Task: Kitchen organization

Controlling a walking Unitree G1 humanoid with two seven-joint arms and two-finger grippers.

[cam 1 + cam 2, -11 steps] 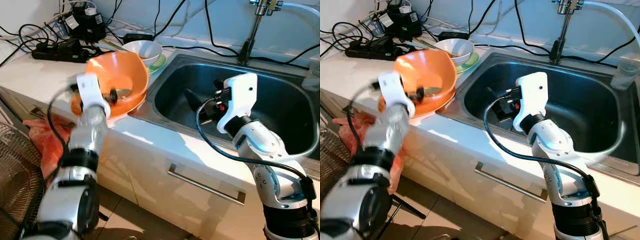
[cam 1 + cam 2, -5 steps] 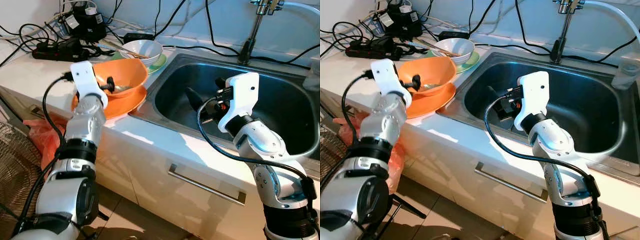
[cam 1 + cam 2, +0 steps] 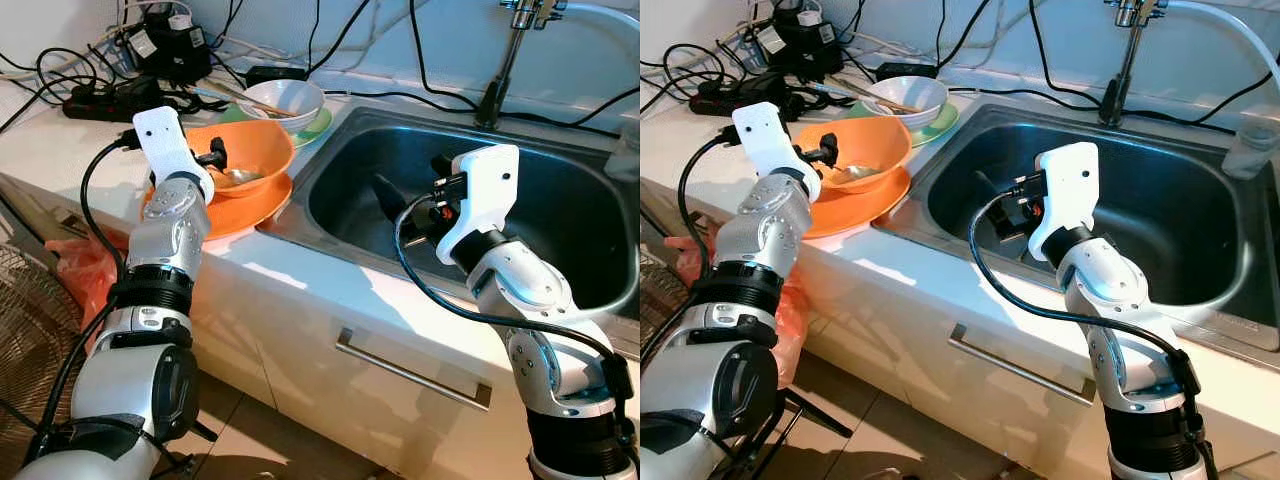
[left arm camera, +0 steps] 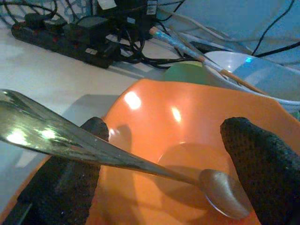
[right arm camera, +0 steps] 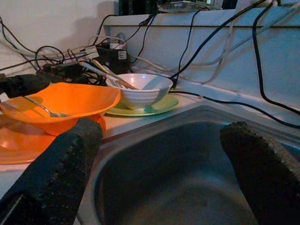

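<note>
My fingertips [image 4: 262, 164] were matt black rubber with a rough pebbled grain. The orange bowl [image 3: 258, 150] looked like smooth glossy plastic, catching bright highlights. The spoon [image 4: 140, 161] was polished metal, mirror-bright. The sink [image 3: 560, 210] was brushed steel, and the white bowl [image 3: 290, 98] glazed ceramic.

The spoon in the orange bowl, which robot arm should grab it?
Probably the left. The left gripper is right at the orange bowl, fingers open around the spoon. The right gripper hangs over the sink.
</note>
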